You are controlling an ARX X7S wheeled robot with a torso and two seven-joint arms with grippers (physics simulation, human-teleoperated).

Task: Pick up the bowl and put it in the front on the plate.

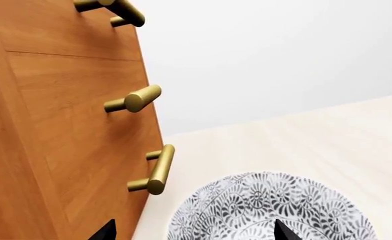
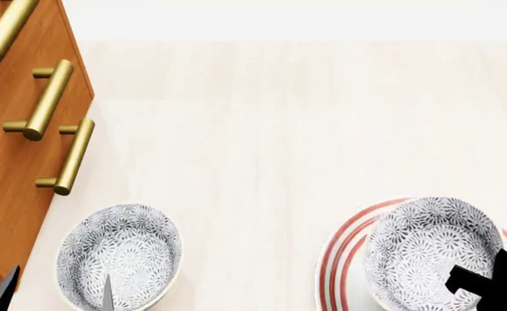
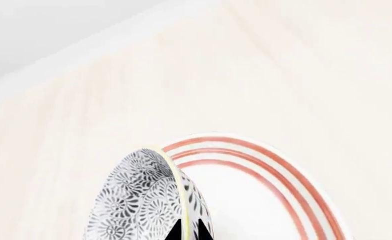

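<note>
Down at the lower right of the head view, the right gripper point(image 2: 486, 285) shows as a black mass reaching in over the bowl point(image 2: 430, 249), and the right wrist view has its two dark fingertips point(image 3: 190, 231) pinched close on either side of the bowl's thin rim, grasping it. That bowl sits over the plate point(image 2: 344, 256), covering most of it; whether its base rests on the plate or hangs just above it I cannot tell. From the wrist, the bowl looks tipped, its rim edge-on with the patterned wall beside the plate's white centre. At the lower left, the left gripper point(image 2: 56, 293) shows only two dark finger points spread wide, one beside the cabinet point(image 2: 11, 194) and one over a second bowl point(image 2: 119, 256), released and holding nothing. Both bowls look empty. They are deep, round and white with a dense grey floral print inside and out. The plate is wide and flat, with three thin red rings at the rim. Everything stands on a pale, faintly grained counter point(image 2: 262, 142). The cabinet is orange-brown wood with brass bar handles point(image 2: 67, 155).
</note>
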